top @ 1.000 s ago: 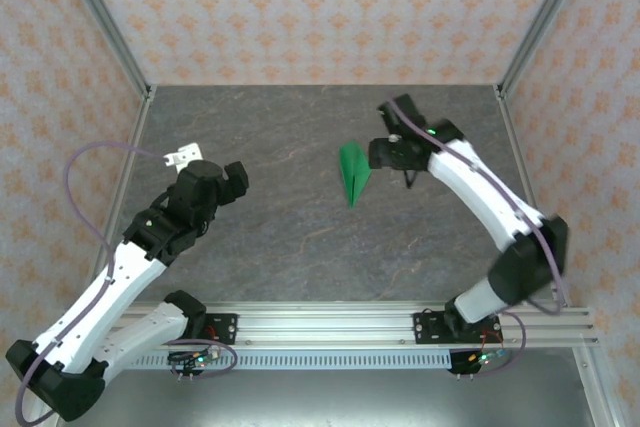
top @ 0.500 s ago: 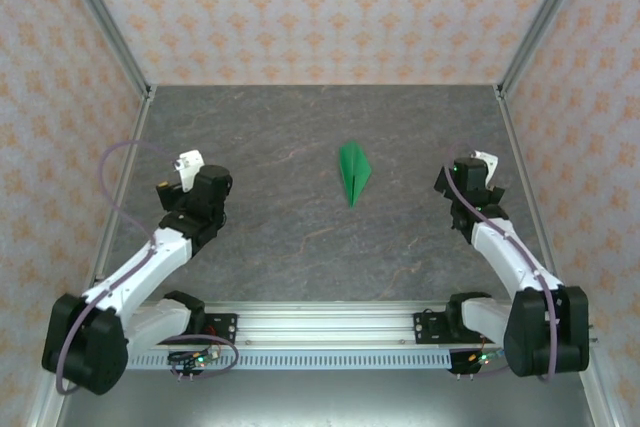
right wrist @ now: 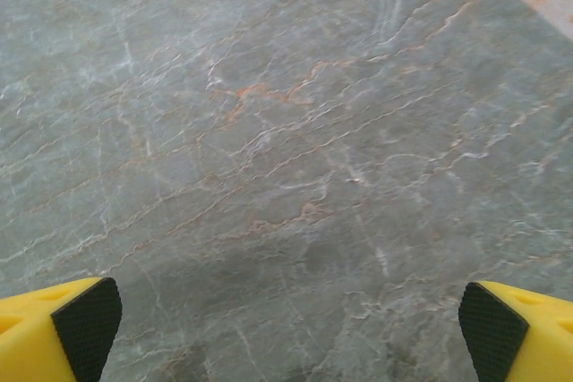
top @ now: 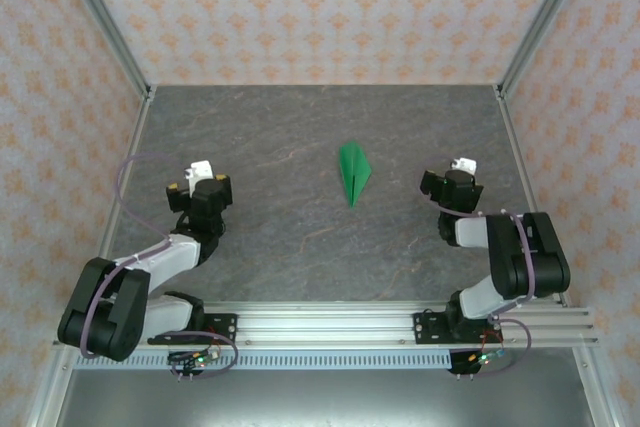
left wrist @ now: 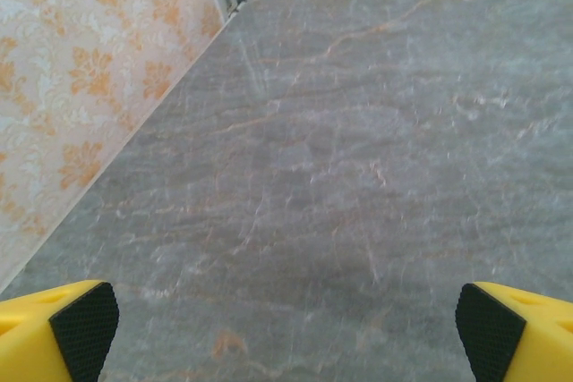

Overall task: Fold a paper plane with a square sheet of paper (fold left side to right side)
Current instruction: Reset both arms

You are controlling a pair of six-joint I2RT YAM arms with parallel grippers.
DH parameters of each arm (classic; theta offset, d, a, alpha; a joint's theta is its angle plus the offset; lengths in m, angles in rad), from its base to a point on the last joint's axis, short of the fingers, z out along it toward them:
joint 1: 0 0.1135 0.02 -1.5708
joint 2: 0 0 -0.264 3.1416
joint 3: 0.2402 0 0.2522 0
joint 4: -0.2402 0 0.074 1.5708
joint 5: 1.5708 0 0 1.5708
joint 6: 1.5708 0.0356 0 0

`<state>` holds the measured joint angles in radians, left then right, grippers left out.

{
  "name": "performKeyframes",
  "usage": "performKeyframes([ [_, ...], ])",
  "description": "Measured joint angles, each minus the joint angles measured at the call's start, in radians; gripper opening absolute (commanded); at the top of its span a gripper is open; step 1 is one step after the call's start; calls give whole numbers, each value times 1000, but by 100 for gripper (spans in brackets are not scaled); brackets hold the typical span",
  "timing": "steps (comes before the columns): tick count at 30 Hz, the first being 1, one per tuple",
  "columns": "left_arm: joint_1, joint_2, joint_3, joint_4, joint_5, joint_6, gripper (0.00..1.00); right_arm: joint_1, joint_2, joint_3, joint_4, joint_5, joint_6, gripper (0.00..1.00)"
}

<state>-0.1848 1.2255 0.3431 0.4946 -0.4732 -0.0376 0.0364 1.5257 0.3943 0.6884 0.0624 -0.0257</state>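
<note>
We judge the folding done, with nothing left to see: on the grey bench both arms sit tucked by the near edge, the left gripper and right gripper spread wide and empty (black pads far apart). The paper plane, a slim bright green dart, lies free just right of the bench's middle, nose toward the near edge.

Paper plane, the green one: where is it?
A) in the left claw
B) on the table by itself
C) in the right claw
B: the paper plane lies alone on the table, while the left claw and right claw are open and empty.
</note>
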Motion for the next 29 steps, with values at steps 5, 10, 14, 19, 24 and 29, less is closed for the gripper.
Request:
performKeyframes([
  [5,68,58,0,129,109,13,100,-14,3,8,26,-34,-5,100],
  [10,107,253,11,254,196,14,100,-14,3,11,42,-44,-6,100],
  [14,107,283,34,251,244,17,100,-14,3,11,46,-45,-6,100],
  [19,107,283,50,258,265,17,100,-14,3,11,46,-48,-6,100],
  [24,108,283,51,258,276,18,100,-14,3,11,46,-48,-6,100],
  [29,108,283,51,258,280,17,100,-14,3,11,46,-48,-6,100],
])
